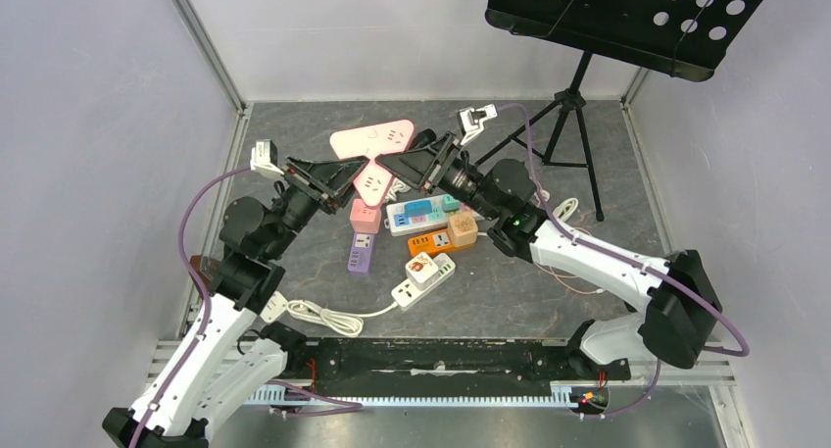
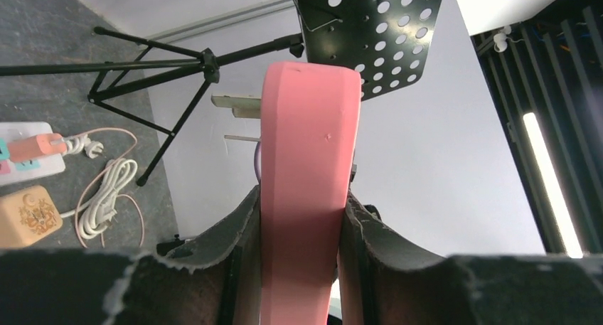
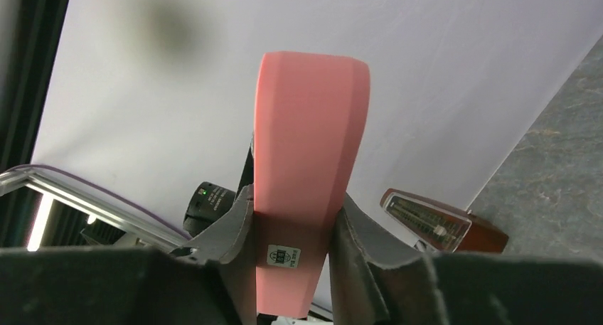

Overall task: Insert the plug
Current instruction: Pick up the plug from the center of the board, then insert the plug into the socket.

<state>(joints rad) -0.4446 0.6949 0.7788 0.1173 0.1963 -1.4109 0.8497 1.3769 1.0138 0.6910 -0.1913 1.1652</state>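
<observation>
- I am working with both arms: the left gripper [image 2: 302,200] is clamping a pink body [image 2: 309,126] edge-on, and the right gripper [image 3: 293,197] is gripping at a stickered pink part.
- Overhead, a pink power strip [image 1: 377,136] is showing between the arms; I cannot tell whether both grippers are holding this one body, or where the plug is.
- The next move, I am judging, is calling, if both are holding the one strip, for opening the left gripper, leaving the strip in the right one.

The power strip [image 2: 306,161] is showing salmon pink all over, and its small sticker [image 3: 283,256] is showing white. The counter [image 1: 519,291] is looking mottled dark grey. The cube socket [image 1: 360,253] is showing pink, the short strip [image 1: 429,242] orange, the coiled cable [image 1: 328,317] white. The music stand [image 1: 627,17] is showing black, dotted with round holes.
</observation>
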